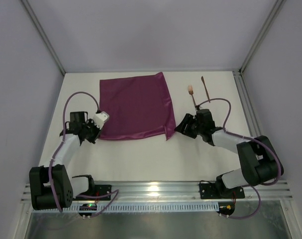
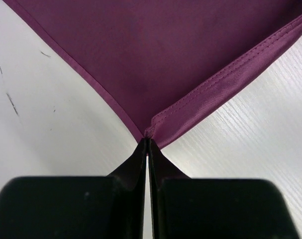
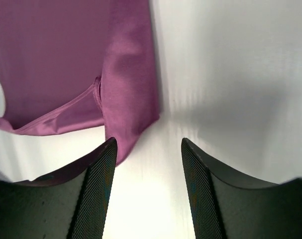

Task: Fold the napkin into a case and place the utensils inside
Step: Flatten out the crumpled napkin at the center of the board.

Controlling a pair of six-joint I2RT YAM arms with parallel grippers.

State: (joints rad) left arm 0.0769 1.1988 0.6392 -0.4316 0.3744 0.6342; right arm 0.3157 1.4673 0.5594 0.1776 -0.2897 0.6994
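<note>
The napkin (image 1: 136, 107) lay spread flat on the tabletop (image 1: 141, 159), in the upper middle of the top view. A stitched hem showed along its edges in both wrist views, but whether a layer was folded under could not be made out.

The left end effector (image 2: 147, 149) was closed on the very tip of the napkin's lower-left corner. In the left wrist view that tip disappeared between the fingers, and from above the grip was hidden under the wrist itself.

The right end effector (image 3: 148, 144) stood open at the napkin's lower-right corner and held nothing. The corner lay on the tabletop just beside the finger at the left of the right wrist view (touching it or not, I could not tell). The frame's top and left edges cut the rest of the cloth off.

The fork (image 1: 192, 95) and knife (image 1: 205, 87) lay side by side in the upper right of the top view, apart from the napkin and from each other. The fork's lower end was hidden behind the right arm and its cable, and its copper-coloured head showed plainly.
</note>
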